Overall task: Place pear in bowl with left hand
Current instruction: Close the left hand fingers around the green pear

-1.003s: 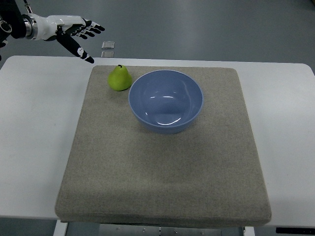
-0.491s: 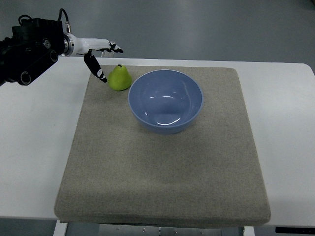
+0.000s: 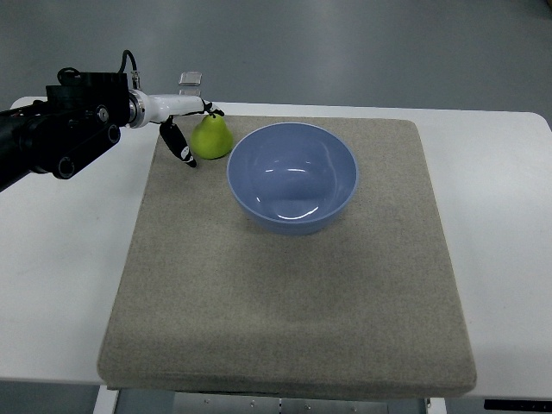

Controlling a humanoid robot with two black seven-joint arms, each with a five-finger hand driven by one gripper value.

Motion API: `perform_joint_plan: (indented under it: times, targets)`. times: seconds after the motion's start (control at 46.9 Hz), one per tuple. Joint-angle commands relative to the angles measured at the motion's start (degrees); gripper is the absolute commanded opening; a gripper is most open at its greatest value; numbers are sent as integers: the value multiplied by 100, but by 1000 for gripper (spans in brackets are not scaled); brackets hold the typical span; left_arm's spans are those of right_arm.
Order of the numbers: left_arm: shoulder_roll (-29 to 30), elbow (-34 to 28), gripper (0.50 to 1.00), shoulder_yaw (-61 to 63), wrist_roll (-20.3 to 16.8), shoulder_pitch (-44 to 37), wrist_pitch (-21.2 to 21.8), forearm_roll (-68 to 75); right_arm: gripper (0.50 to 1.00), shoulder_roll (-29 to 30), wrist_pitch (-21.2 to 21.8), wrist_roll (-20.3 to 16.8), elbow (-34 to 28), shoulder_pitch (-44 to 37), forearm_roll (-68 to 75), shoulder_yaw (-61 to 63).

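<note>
A green pear stands upright on the grey mat, just left of the blue bowl and almost touching its rim. My left hand reaches in from the left at the pear. Its thumb lies along the pear's left front, while the other fingers pass behind the top of the fruit. The fingers are spread around the pear and I see no closed grip. The bowl holds nothing. No right arm shows in the top view.
The mat covers most of the white table. My black forearm hangs over the table's left rear. A small clear object lies beyond the table's far edge.
My left hand has come down and to the right from the table's far left corner. It now brackets the pear, which has stayed in place.
</note>
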State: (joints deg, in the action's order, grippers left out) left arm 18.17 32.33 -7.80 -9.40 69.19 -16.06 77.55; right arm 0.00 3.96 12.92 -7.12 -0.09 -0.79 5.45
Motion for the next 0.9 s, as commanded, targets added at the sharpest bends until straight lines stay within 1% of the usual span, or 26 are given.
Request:
perform_joint_plan:
  times: [0.0, 0.192, 0.427, 0.491, 0.555, 0.619, 0.64, 0.661, 0.683, 0.704, 0.747, 0.811, 0.832, 0.875]
  targets:
    - [-6, 1, 994, 6, -1, -11, 103, -38, 926, 0, -1, 0, 0, 0, -1, 0]
    - [-33, 1, 994, -38, -1, -161, 279, -74, 926, 0, -1, 0, 0, 0, -1, 0]
    - [-41, 10, 969, -38, -1, -257, 525, -91, 926, 0, -1, 0, 0, 0, -1, 0]
    - [-76, 10, 926, -20, -1, -257, 534, -82, 926, 0, -1, 0, 0, 0, -1, 0]
    - [-76, 10, 834, -3, -9, -266, 534, -82, 926, 0, -1, 0, 0, 0, -1, 0]
    - [-85, 1, 759, 6, -9, -292, 543, -82, 926, 0, -1, 0, 0, 0, -1, 0]
    - [-85, 10, 716, 6, -9, -301, 543, -82, 926, 0, -1, 0, 0, 0, -1, 0]
    - [-94, 10, 658, 6, -9, -310, 543, -82, 926, 0, -1, 0, 0, 0, -1, 0]
    - [-94, 10, 611, 6, -9, -319, 543, -82, 926, 0, -1, 0, 0, 0, -1, 0]
    - [-94, 1, 585, 6, -9, -319, 551, -82, 926, 0, -1, 0, 0, 0, -1, 0]
    - [-94, 1, 568, 6, -9, -319, 560, -82, 926, 0, -1, 0, 0, 0, -1, 0]
    - [-112, 1, 512, -2, -9, -319, 560, -91, 926, 0, -1, 0, 0, 0, -1, 0]
    - [-112, 1, 501, -11, -9, -319, 560, -83, 926, 0, -1, 0, 0, 0, -1, 0]
    - [-112, 1, 500, -29, -9, -319, 560, -82, 926, 0, -1, 0, 0, 0, -1, 0]
